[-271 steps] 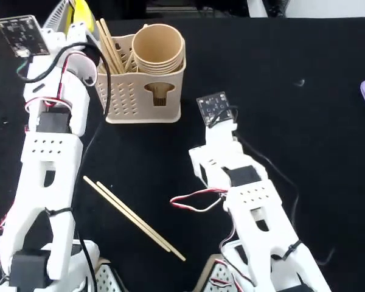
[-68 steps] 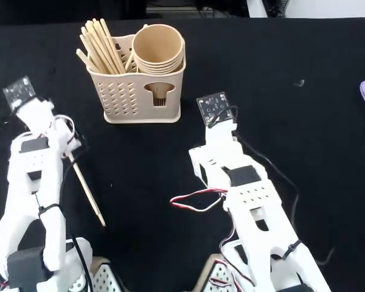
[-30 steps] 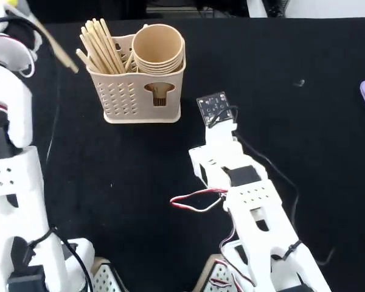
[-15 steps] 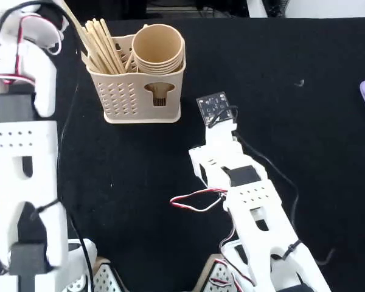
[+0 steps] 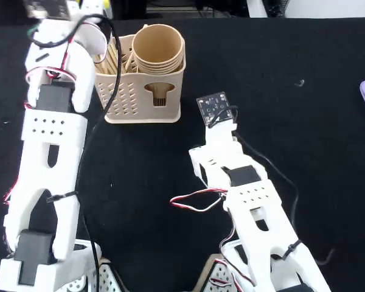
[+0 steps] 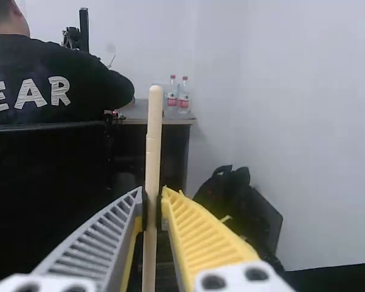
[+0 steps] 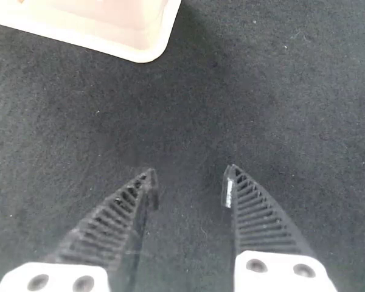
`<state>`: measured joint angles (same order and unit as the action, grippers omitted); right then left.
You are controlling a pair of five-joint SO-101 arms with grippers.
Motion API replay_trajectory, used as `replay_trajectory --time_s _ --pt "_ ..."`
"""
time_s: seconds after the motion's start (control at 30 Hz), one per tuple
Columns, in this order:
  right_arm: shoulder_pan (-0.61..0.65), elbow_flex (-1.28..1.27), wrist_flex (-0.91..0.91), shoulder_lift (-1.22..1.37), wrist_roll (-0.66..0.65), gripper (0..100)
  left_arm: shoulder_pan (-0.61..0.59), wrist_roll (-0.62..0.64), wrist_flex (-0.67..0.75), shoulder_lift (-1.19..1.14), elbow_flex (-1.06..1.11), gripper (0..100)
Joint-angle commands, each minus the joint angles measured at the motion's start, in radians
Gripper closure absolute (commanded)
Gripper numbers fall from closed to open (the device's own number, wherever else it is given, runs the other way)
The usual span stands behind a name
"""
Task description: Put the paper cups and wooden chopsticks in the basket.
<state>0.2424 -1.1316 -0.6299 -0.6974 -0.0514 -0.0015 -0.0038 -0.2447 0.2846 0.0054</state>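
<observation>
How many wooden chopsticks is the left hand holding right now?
2: two wooden chopsticks are clamped together in the left hand and stick out past its tips.

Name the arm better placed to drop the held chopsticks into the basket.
Left. The left hand is shut on the chopsticks, high above the table. The right hand is open and empty over the table.
</observation>
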Motion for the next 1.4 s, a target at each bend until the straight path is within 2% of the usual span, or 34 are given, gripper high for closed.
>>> replay_trajectory --time_s 0.0,0.13,0.6,0.67,0.83,1.03,1.37 --pt "-0.011 0.005 0.026 -0.036 -0.005 81.5 0.002 -0.031 0.014 0.012 -0.015 97" --pt "-0.011 0.005 0.026 -0.036 -0.017 81.5 0.001 -0.029 0.014 0.012 -0.005 93" --pt "-0.011 0.005 0.026 -0.036 -0.037 81.5 0.001 -0.029 0.021 0.003 -0.015 93" --pt "-0.011 0.005 0.026 -0.036 -0.037 81.5 0.001 0.002 0.044 0.002 -0.012 93" --pt "-0.011 0.005 0.026 -0.036 -0.037 81.5 -0.022 0.176 0.071 0.000 0.012 93" --pt "-0.011 0.005 0.026 -0.036 -0.038 81.5 -0.031 0.180 -0.038 0.000 -0.019 89" --pt "-0.009 0.005 0.026 -0.036 -0.038 81.5 -0.031 0.180 -0.029 0.014 -0.022 91"
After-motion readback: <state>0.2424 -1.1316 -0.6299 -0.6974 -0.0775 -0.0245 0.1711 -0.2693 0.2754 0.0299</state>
